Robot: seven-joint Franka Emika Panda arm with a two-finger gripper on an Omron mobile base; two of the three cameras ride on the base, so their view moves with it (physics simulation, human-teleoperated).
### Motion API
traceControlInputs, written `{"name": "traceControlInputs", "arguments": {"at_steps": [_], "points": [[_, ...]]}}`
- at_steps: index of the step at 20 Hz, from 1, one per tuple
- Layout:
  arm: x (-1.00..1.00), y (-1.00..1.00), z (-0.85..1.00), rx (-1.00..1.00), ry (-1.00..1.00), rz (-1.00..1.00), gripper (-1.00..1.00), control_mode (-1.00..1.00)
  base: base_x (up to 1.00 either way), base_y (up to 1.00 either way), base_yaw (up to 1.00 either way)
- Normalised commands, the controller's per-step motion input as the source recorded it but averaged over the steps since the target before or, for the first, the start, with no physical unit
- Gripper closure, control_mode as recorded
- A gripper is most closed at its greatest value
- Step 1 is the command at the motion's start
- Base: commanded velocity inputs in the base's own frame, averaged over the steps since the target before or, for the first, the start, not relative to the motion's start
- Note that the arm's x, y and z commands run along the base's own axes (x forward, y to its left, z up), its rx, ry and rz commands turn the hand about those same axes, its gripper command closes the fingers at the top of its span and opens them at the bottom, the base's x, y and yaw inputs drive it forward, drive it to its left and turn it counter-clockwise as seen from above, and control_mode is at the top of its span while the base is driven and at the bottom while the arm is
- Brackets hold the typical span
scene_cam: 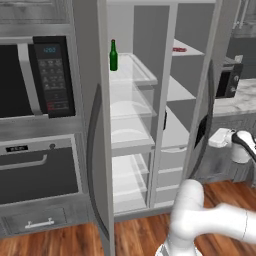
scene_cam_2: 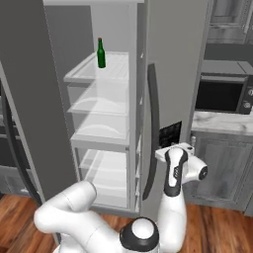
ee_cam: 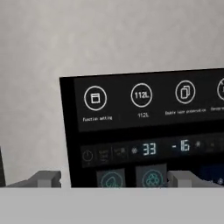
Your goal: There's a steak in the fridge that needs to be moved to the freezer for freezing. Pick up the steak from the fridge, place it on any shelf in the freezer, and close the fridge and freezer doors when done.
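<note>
The steak (scene_cam: 179,49) shows as a thin red sliver on the top shelf (scene_cam: 187,50) of the freezer (scene_cam: 182,105), seen edge-on in the left base view, so its shape and streaks cannot be made out. In the right base view the freezer door (scene_cam_2: 170,74) stands open and hides the whole freezer behind it.

The gripper (ee_cam: 114,178) sits close against the outer face of that door, pointing at the black control panel (ee_cam: 148,131). Its fingertips (ee_cam: 43,178) are cut off at the bottom of the hand view, set wide apart with nothing between them. The panel runs off the right edge of that view, and its lower icons are partly covered. In the left base view the hand is probably the white shape at the far right edge, in front of the freezer door.

The fridge (scene_cam: 131,130) stands open with clear glass shelves, and a green bottle (scene_cam: 113,55) stands upright on the top one. The fridge door (scene_cam: 95,150) swings out to the left, partly covering the microwave (scene_cam: 35,77) and the oven (scene_cam: 40,172) below it. A second microwave (scene_cam_2: 222,94) sits on the counter (scene_cam_2: 222,122) right of the unit.
</note>
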Motion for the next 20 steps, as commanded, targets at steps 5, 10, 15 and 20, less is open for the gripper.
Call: {"name": "traceControlInputs", "arguments": {"at_steps": [5, 10, 15, 20], "points": [[0.53, 1.0, -0.06, 0.01, 0.0, 0.0, -1.0, -1.0, 0.0, 0.0, 0.0], [0.63, 1.0, 0.0, 0.02, -0.02, -0.02, -1.0, -1.0, 0.0, 0.0, 0.0], [0.91, 1.0, 0.0, 0.0, -0.01, -0.11, -1.0, -1.0, 0.0, 0.0, 0.0], [1.0, 0.97, 0.0, 0.0, 0.0, -0.15, -1.0, -1.0, 0.0, 0.0, 0.0]]}}
